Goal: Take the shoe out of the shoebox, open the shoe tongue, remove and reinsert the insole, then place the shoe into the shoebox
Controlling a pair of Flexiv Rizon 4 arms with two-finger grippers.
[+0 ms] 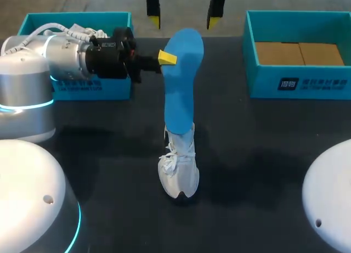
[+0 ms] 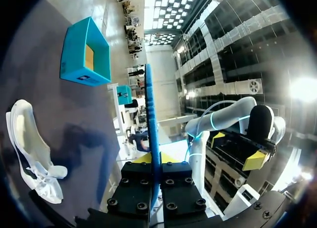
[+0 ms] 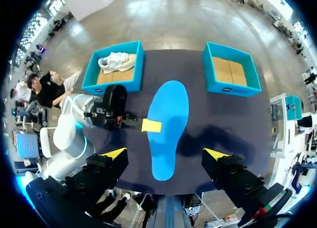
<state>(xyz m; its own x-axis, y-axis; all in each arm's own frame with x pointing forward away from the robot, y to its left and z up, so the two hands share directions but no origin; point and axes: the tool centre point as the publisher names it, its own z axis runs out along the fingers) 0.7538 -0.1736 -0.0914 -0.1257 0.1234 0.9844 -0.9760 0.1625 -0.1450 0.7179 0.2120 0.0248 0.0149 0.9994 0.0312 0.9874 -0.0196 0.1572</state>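
Fingers (image 1: 167, 58) of the left gripper (image 2: 154, 181) are clamped on the blue insole (image 1: 181, 83), held above the white shoe (image 1: 179, 165) at the tabletop's (image 1: 263, 143) middle. The right gripper (image 1: 185, 18) is held open.

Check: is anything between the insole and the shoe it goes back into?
Nothing visible. The left gripper holds the blue insole over the white shoe on the table, and the right gripper hangs open higher up, off that path.
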